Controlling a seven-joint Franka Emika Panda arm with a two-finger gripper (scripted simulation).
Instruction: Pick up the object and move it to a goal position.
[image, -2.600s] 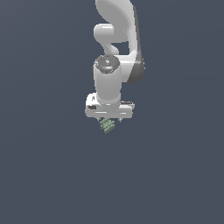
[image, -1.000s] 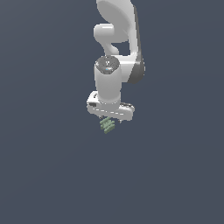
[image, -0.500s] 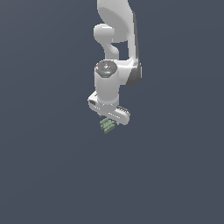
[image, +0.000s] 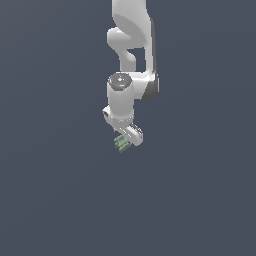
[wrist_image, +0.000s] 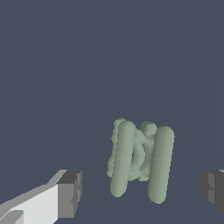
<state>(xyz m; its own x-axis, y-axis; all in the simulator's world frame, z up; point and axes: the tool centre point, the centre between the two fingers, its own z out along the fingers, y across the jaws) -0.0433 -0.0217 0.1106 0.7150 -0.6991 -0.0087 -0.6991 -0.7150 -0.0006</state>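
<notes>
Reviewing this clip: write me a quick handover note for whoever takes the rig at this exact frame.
Pincer: open, with a gap between each finger and the object on either side.
Object: the sage-green lobed piece sits between the fingers, directly under the wrist in the exterior view.
Done: the pincer is lined up around the object.
Left: close on it, lift it, and carry it to the goal. No goal marker shows in either view, and it cannot be told whether the object rests on a surface.

A plain dark slate-blue ground (image: 55, 200) is seen throughout; whether the sage-green object (image: 121, 143) rests on it cannot be told.
</notes>
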